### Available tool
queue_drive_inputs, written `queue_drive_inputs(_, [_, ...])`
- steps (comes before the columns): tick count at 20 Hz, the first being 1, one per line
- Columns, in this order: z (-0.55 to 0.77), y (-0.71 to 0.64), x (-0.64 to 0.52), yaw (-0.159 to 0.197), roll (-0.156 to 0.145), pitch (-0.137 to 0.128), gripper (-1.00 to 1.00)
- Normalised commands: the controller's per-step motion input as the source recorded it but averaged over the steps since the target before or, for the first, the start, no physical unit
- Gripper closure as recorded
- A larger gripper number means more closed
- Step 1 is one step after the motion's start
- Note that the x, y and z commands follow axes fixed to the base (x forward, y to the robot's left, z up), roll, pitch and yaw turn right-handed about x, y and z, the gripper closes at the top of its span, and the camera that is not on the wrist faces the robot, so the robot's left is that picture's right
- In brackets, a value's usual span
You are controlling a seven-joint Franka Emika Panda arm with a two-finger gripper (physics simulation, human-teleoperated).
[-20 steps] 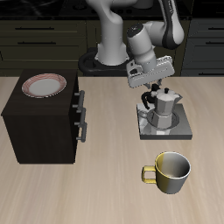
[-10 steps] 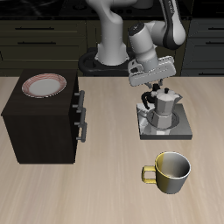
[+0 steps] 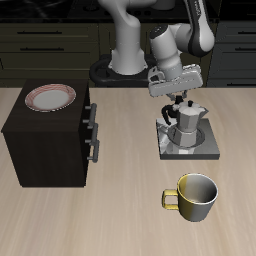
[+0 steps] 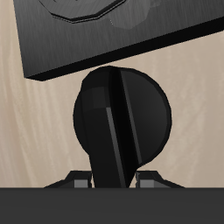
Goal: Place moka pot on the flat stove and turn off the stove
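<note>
The silver moka pot point(image 3: 188, 122) stands upright on the flat stove point(image 3: 206, 152), a low grey plate; the burner's ring shows around the pot's base. My gripper point(image 3: 180, 101) reaches down behind the pot at the stove's back edge. In the wrist view the stove's black knob point(image 4: 118, 118) fills the frame, beside the grey stove plate point(image 4: 105, 35). The knob's raised ridge runs between the two bits of my fingers that show, so the gripper point(image 4: 114, 180) looks shut on it.
A yellow-olive mug point(image 3: 196, 197) stands near the table's front edge, in front of the stove. A big dark brown cabinet point(image 3: 45, 140) with drawer handles stands beside the stove, with a red-rimmed plate point(image 3: 50, 97) on top.
The gripper hand has shifted and turned slightly above the stove's back edge. The moka pot, mug and cabinet have not moved.
</note>
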Motion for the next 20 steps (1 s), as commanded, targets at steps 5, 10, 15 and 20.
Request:
queue_drive_inputs(5, [0.07,0.11,0.09,-0.076,-0.013,-0.001,1.00])
queue_drive_inputs(10, [0.11,0.16,0.06,-0.087,0.013,-0.003,1.00])
queue_drive_inputs(15, [0.02,0.11,0.06,-0.072,0.008,0.006,1.00])
queue_drive_inputs(20, [0.03,0.13,0.04,-0.041,0.013,-0.003,1.00])
